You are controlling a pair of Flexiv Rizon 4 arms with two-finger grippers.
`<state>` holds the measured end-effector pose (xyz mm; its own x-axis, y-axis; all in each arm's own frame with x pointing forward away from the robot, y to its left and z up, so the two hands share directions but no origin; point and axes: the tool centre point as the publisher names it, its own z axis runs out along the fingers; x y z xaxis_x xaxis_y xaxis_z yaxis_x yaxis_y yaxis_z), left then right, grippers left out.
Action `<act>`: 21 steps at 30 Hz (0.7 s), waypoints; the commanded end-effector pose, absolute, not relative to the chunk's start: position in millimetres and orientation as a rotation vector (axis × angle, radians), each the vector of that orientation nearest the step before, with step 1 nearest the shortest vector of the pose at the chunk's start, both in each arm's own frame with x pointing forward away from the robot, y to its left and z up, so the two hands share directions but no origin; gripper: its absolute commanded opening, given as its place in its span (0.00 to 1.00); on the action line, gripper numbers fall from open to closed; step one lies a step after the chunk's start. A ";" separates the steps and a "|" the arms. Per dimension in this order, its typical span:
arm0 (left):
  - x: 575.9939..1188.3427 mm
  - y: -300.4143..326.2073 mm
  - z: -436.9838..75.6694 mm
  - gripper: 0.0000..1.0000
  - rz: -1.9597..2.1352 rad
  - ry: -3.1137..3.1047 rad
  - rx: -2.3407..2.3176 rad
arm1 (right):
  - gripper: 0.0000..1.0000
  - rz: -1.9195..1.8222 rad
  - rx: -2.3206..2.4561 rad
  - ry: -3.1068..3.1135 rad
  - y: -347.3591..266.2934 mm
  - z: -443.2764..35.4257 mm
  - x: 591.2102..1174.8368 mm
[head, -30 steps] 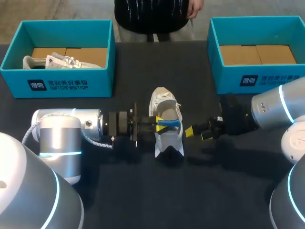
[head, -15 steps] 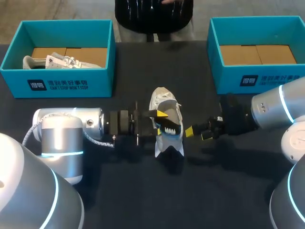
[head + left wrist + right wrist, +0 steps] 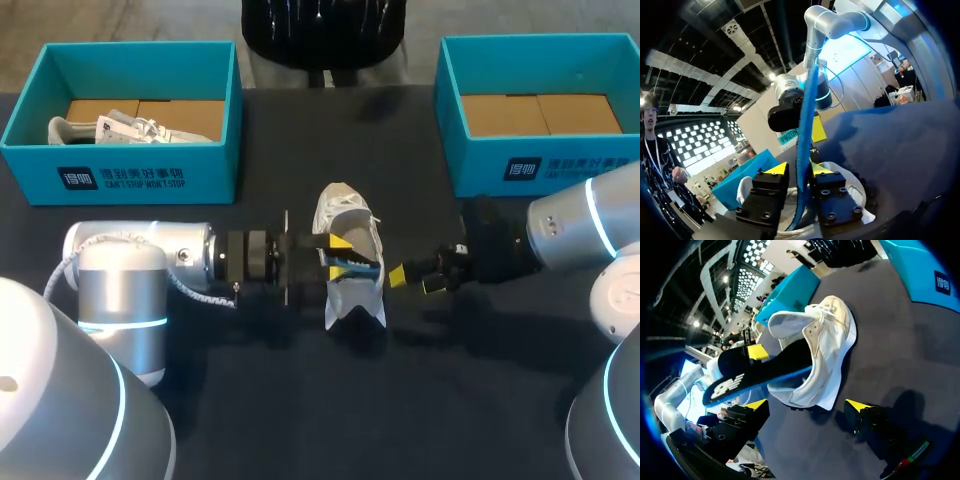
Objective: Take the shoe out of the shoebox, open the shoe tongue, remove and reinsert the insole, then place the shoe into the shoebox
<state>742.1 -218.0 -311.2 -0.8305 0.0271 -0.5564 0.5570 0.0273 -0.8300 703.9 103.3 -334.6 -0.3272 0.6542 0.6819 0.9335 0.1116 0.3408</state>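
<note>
A white shoe lies on the dark table's middle, toe toward the far side; the right wrist view shows it with its mouth open. The black insole with a blue underside sticks halfway out of the shoe's opening toward my left arm. My left gripper is shut on the insole's free end. In the left wrist view the insole's blue edge stands up between the two yellow tips of that gripper. My right gripper hangs open just right of the shoe's heel, holding nothing.
A teal shoebox at the back left holds another white shoe. A second teal shoebox stands at the back right with only cardboard inside. Dark table lies in front of the shoe.
My left gripper's fingers spread and drew in again on the insole, which turned from its blue side to its black face. The left arm edged back slightly. The right arm stayed still.
</note>
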 end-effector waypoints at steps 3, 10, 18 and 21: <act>744.1 -222.9 -318.3 0.00 -1.851 1.964 0.616 | 1.00 -1.064 -1.550 -2.036 104.5 -335.4 703.6; 750.7 -222.0 -326.2 0.00 -1.817 1.998 0.631 | 1.00 -1.064 -1.550 -2.036 104.5 -335.4 703.6; 758.8 -219.2 -337.1 0.00 -1.784 2.045 0.616 | 1.00 -1.064 -1.550 -2.036 104.5 -335.4 703.6; 761.4 -218.5 -339.1 0.00 -1.779 2.050 0.598 | 1.00 -1.064 -1.550 -2.036 104.5 -335.4 703.6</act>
